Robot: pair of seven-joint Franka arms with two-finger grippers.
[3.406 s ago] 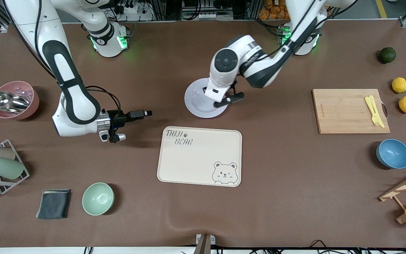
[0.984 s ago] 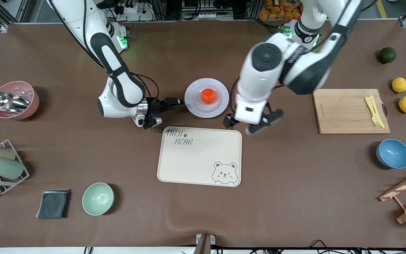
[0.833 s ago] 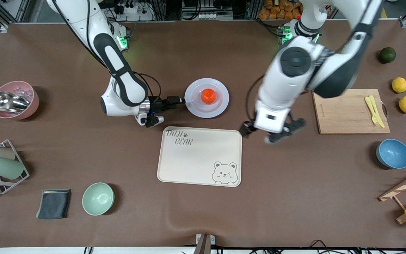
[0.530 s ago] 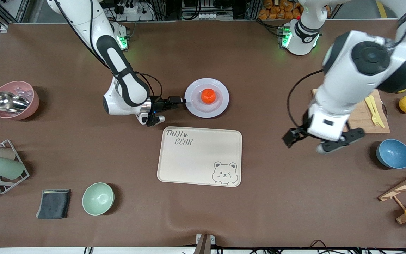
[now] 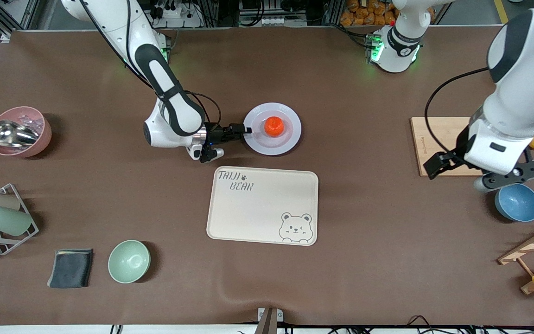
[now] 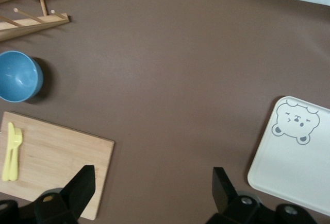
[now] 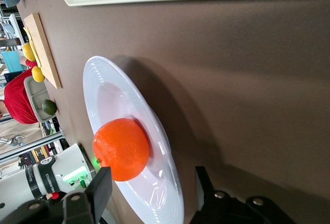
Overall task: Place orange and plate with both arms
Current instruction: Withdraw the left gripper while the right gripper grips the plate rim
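Note:
The orange [image 5: 274, 126] rests in the middle of the white plate [image 5: 290, 139], which lies on the table farther from the front camera than the tray. My right gripper [image 5: 244, 131] lies low at the plate's edge toward the right arm's end. It is open, and in the right wrist view its fingers [image 7: 101, 187] straddle the plate's rim [image 7: 167, 193] with gaps showing, close beside the orange [image 7: 121, 149]. My left gripper [image 5: 455, 178] hangs open and empty over the table by the cutting board's corner [image 6: 98, 152].
A cream bear-print tray [image 5: 262, 206] lies just in front of the plate. A cutting board [image 5: 438, 144] with a yellow fork and a blue bowl [image 5: 517, 204] lie under the left arm. A green bowl [image 5: 129, 261], dark cloth [image 5: 70, 267], pink bowl [image 5: 19, 131] and cup rack stand at the right arm's end.
The left arm has swung away from the plate toward its own end of the table, opening wider. The right gripper has slid up to the plate's rim, and its jaws have narrowed.

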